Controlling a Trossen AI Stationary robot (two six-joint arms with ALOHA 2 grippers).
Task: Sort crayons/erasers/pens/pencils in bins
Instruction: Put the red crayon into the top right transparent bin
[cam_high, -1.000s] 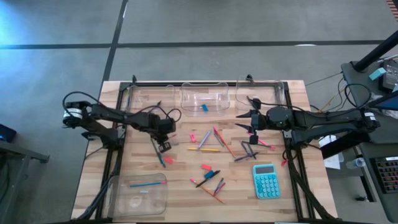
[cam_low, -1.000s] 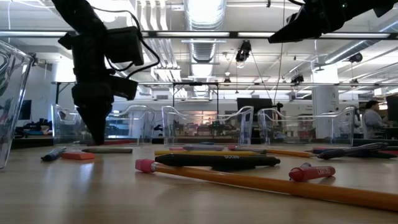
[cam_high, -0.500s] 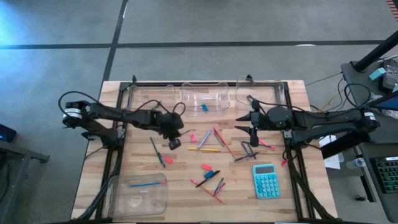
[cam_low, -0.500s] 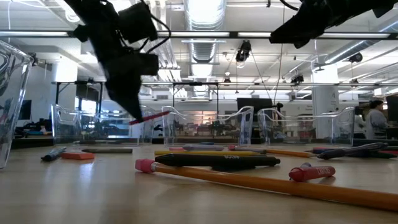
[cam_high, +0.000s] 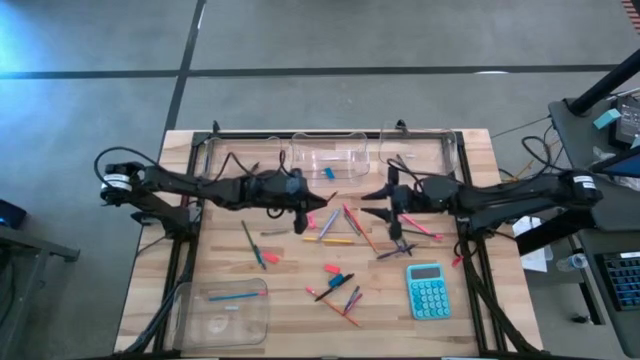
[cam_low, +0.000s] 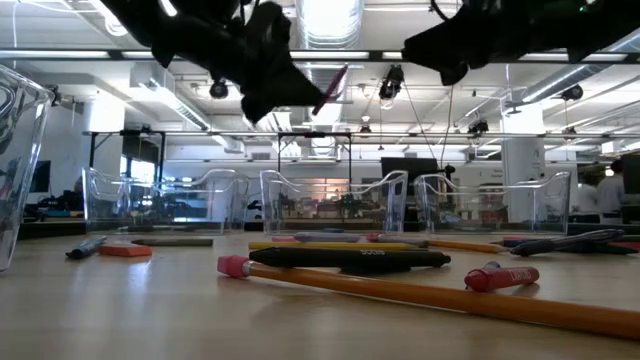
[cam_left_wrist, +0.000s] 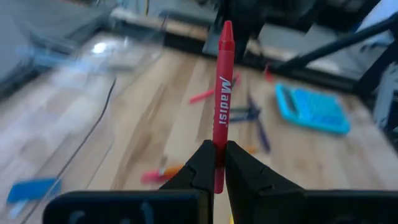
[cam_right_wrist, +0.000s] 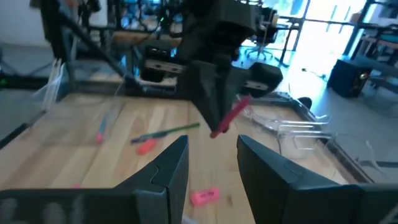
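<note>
Red crayon (cam_left_wrist: 221, 106), white lettering, seemingly unbroken.

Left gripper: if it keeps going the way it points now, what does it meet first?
Probably the right gripper. The left gripper, shut on a red crayon, points across the table at it, both raised above the scattered sticks. Depth is unclear, so they may pass at different heights.

Pale matt wood-grain table (cam_high: 160, 250), clear glossy plastic bins (cam_high: 328, 158), paper-wrapped red crayon (cam_left_wrist: 221, 106), teal plastic calculator (cam_high: 427, 291)
</note>
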